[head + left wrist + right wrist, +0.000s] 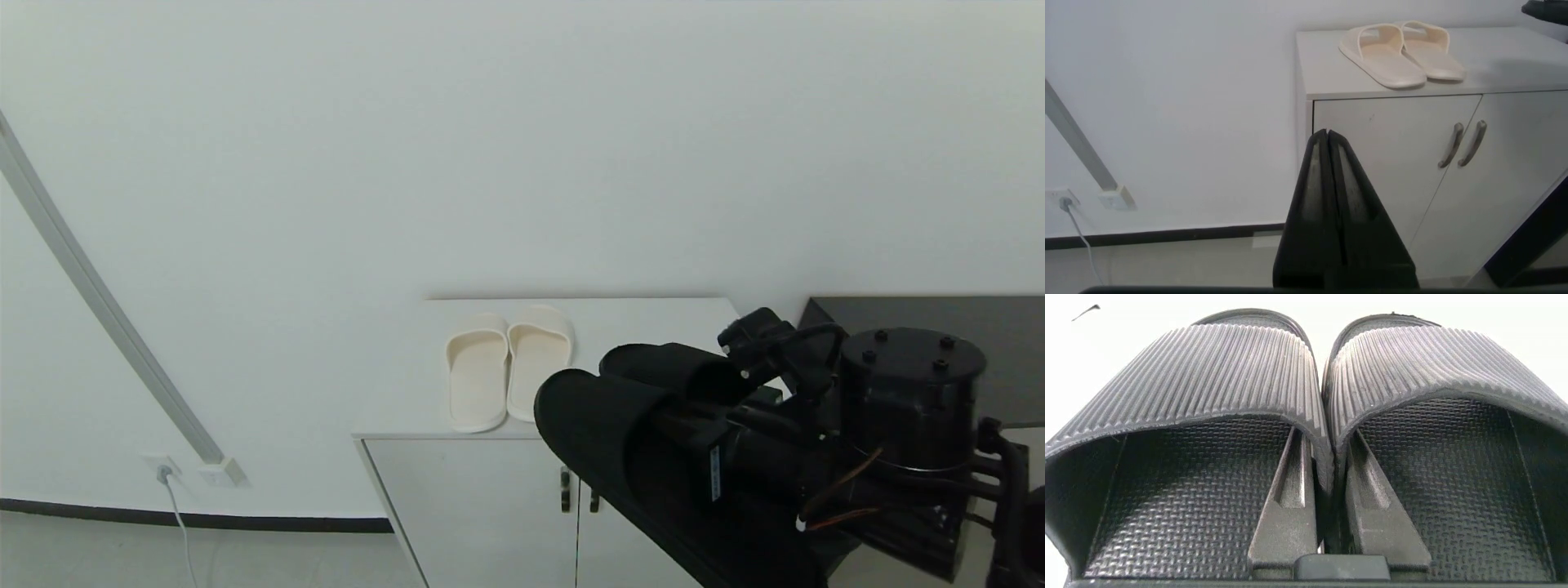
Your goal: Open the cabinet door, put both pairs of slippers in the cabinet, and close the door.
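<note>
**Item 1. Black slippers** [620, 408]: one pair, side by side, carried in the air in front of the cabinet [457, 506] and above its right half. The toes point forward and to the robot's left.

**Item 2. Right tool** [1325, 457]: one finger sits inside each slipper, and the two are pinched narrow on the adjoining side walls. It holds the whole pair.

**Item 3. White slippers** [508, 367]: one pair lying flat on the cabinet top near its front edge, over the left door. The two slippers touch, with toes toward the wall.

**Item 4. Cabinet doors:** two, both shut. Two handles [1462, 144] stand just beside each other at the centre seam as upright bars, long axis vertical.

**Item 5. Left tool** [1328, 139]: fingers pressed together, carrying nothing. It is low, well apart from the cabinet, and aims at the left door panel rather than at the handles.

**Note on the governing relation:** the doors must be opened before either pair can go in. The right tool is loaded, so the job likely falls to the left tool. The handles lie ahead of it and off its line of aim, toward the seam. It would probably need to spread its fingers and close across a vertical bar from the sides.
</note>
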You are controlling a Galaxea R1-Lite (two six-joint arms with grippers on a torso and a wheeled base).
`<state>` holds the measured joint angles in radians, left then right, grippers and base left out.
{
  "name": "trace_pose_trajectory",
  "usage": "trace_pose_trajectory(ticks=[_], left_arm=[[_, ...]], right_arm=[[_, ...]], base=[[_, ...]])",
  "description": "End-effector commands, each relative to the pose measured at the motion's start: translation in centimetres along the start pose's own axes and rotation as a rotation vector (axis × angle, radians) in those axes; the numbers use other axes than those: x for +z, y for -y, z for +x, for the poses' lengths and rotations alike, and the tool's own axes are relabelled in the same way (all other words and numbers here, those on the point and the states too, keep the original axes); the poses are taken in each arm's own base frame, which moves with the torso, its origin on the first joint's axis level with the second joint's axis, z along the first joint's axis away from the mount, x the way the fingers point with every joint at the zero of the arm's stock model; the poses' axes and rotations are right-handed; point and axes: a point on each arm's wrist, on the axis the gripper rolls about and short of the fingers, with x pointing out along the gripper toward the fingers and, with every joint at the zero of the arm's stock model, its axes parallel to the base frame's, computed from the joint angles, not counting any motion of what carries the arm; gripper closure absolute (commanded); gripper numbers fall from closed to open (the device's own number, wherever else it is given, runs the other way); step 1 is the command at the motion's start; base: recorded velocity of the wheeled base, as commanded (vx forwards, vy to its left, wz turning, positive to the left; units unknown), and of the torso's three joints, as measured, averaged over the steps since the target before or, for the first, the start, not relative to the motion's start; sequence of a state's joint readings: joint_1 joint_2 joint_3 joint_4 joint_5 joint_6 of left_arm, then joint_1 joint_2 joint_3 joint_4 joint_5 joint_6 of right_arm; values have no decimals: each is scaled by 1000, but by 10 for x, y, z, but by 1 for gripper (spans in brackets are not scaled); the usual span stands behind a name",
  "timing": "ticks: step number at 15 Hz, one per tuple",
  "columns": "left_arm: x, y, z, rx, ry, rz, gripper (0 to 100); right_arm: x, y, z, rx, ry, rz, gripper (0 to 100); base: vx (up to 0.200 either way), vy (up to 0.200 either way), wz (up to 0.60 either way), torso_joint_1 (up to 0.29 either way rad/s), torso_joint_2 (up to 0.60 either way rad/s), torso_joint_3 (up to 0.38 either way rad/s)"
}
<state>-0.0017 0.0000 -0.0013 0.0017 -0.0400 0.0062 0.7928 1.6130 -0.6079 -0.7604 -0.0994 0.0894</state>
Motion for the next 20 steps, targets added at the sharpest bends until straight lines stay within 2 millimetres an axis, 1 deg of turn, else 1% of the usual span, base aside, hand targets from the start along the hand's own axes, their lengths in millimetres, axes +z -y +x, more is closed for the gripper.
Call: trace_pose_trajectory(ticks=[1, 9, 15, 20], left_arm=[[0, 0, 0, 0, -1, 0, 100], [0, 0, 0, 0, -1, -2, 100], [0, 0, 0, 0, -1, -3, 100], [0, 0, 0, 0, -1, -3, 100]], right_arm=[[-2, 0, -10, 11, 3, -6, 100], [-5, -2, -13, 30, -6, -9, 100], [-9, -2, -13, 41, -22, -9, 100], [-15, -2, -12, 37, -42, -12, 100]], base=[[0, 0, 0, 0, 0, 0], [0, 0, 0, 0, 0, 0], [-200, 0, 0, 1, 4, 5], [0, 0, 0, 0, 0, 0]])
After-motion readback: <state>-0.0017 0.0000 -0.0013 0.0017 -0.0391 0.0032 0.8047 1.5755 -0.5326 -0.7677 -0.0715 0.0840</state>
